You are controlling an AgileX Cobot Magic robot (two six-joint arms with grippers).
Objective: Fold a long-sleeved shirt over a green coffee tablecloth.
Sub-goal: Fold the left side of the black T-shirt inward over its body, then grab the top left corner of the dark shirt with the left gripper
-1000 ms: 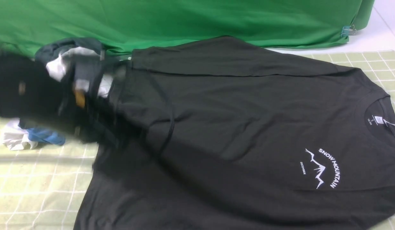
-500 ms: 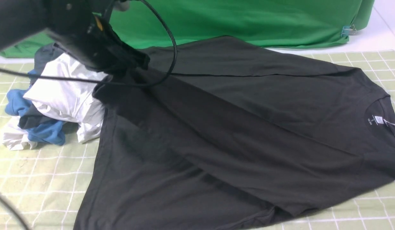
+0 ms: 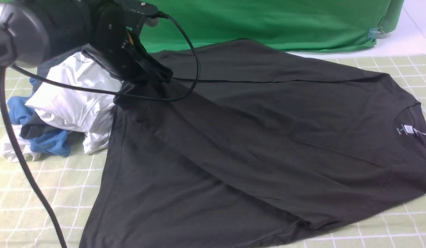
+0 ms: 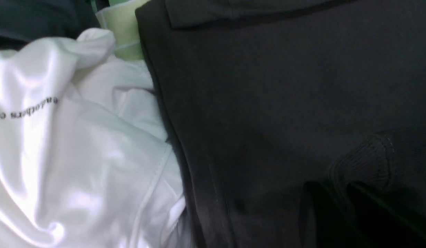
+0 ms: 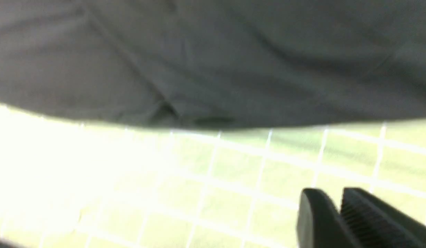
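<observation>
At the far left of the front view, a black cable (image 3: 23, 165) hangs across the green coffee tablecloth (image 3: 44, 193), a pale yellow-green cloth with a grid of thin white lines. Just right of it is a heap of clothes: a white garment (image 3: 71, 100) on top and a blue garment (image 3: 49, 143) below. The heap touches the left edge of the long-sleeved shirt (image 3: 268, 137).

From the upper left, the left arm reaches down. The left end effector (image 3: 161, 74) sits at the shirt's upper left corner. In the left wrist view its jaws are narrow, with the ribbed cuff (image 4: 364, 158) caught between them.

The black shirt lies flat on the tablecloth and fills the centre and right of the frame. One sleeve is folded diagonally across the body. Its white neck label (image 3: 408, 129) is at the right edge. A bright green fabric sheet (image 3: 268, 24) runs along the top.

In the right wrist view, the right end effector (image 5: 338, 213) hovers over bare tablecloth near the shirt's edge, jaws nearly together and holding nothing.
</observation>
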